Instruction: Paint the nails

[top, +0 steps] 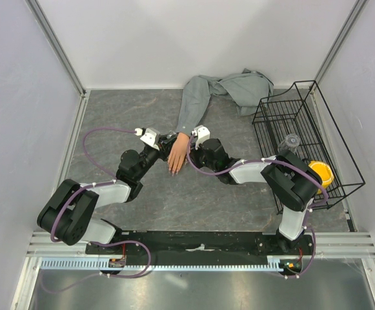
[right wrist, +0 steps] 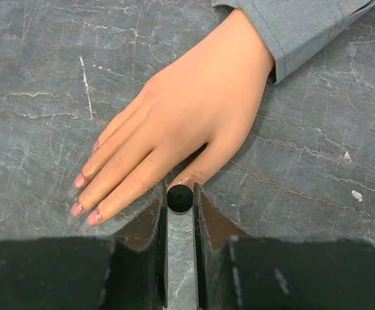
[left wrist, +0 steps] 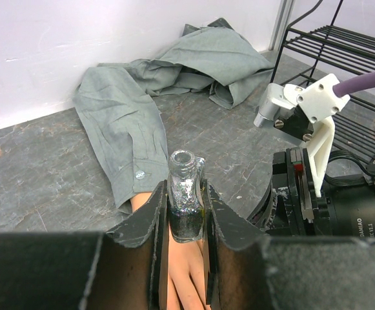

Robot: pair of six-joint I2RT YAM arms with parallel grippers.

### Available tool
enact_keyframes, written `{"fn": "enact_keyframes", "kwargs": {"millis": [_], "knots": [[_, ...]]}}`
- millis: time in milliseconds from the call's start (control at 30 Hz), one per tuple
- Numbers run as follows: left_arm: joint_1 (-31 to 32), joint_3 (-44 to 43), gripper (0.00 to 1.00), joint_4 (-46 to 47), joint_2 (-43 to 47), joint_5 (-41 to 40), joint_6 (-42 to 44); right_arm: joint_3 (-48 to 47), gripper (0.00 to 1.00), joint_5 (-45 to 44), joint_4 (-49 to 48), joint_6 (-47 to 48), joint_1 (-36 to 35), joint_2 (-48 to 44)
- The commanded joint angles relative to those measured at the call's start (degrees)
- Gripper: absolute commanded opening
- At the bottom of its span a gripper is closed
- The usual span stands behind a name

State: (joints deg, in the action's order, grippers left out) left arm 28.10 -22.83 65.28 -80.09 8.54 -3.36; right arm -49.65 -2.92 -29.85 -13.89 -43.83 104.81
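Observation:
A peach mannequin hand [top: 179, 154] lies flat on the grey table, fingers toward the arms, in a grey shirt sleeve [top: 195, 98]. In the right wrist view the hand [right wrist: 193, 110] shows pinkish nails [right wrist: 79, 181] on its fingertips at left. My right gripper [right wrist: 179, 188] is shut on a black round brush cap [right wrist: 180, 199], seen end-on right at the thumb tip; the thumbnail and the brush are hidden behind it. My left gripper [left wrist: 184, 194] is shut on a small uncapped glittery bottle [left wrist: 182, 169], held upright just above the wrist. Both grippers flank the hand [top: 168, 143] [top: 192, 150].
The crumpled grey shirt [top: 242, 87] lies at the back. A black wire rack [top: 303, 113] stands at right, holding a yellow object [top: 321, 173] and a small clear jar [top: 292, 141]. White walls enclose the table. The right arm's wrist [left wrist: 329, 194] is close beside my left gripper.

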Motion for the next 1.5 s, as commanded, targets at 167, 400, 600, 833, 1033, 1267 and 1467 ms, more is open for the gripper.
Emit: {"fn": "enact_keyframes", "kwargs": {"millis": [167,400,600,833,1033,1267,1467], "knots": [[0.1,-0.4,0.02,3.2,-0.3,-0.6,2.0,-1.1,0.0,0.5,-2.7,-0.3,0.4,-0.4],[0.1,-0.4,0.02,3.2,-0.2,-0.6,2.0,-0.4,0.0,1.5,-4.2,-0.7,0.5,-1.0],[0.1,-0.4,0.02,3.2,-0.3,-0.5,1.9,-0.4,0.0,2.0,-4.3,-0.8,0.4,-1.5],[0.2,-0.4,0.02,3.2,-0.2,-0.5,1.9,-1.2,0.0,1.7,-4.1,-0.7,0.5,-0.9],[0.2,-0.5,0.02,3.2,-0.3,-0.5,1.9,-1.9,0.0,2.0,-4.0,-0.8,0.5,-0.6],[0.2,-0.5,0.02,3.2,-0.4,-0.5,1.9,-2.1,0.0,1.9,-3.8,-0.7,0.5,-0.8],[0.2,-0.5,0.02,3.2,-0.6,-0.5,1.9,-1.9,0.0,1.8,-3.8,-0.5,0.5,-1.6]]}}
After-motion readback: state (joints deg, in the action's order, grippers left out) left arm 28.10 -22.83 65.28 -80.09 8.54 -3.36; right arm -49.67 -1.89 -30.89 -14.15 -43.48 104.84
